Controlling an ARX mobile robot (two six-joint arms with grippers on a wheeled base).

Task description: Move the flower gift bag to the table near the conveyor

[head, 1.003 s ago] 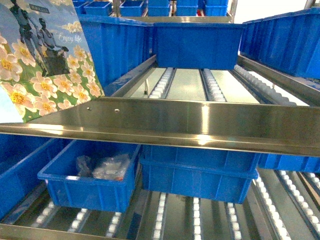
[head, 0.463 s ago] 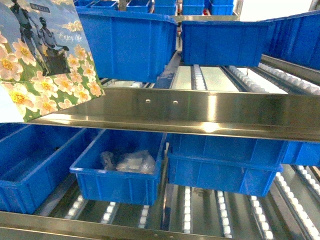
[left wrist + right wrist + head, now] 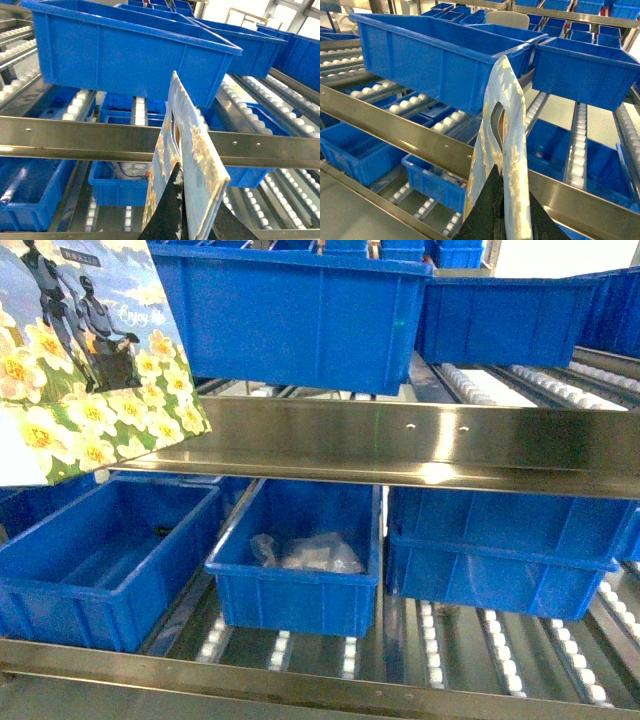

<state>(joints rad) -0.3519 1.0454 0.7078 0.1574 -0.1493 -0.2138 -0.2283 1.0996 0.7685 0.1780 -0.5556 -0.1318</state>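
Your left pincer [image 3: 181, 212] and right pincer [image 3: 501, 210] were each shut, with the flower gift bag [image 3: 85, 355] hanging at the upper left of the head view, before the conveyor [image 3: 400, 445] rails and blue bins [image 3: 300, 310] beyond.

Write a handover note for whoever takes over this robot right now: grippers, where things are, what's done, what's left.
Left gripper: fingers shut together, with no bag between them in its wrist view.
Right gripper: fingers shut together too, with no bag between them in view.
Bag: hanging in the air, upper left of the head view, in front of the conveyor and its blue bins.
Done: no grip on the bag in view yet.
Left: grip the bag, carry it to the table, which no view clearly shows, set it down, release.
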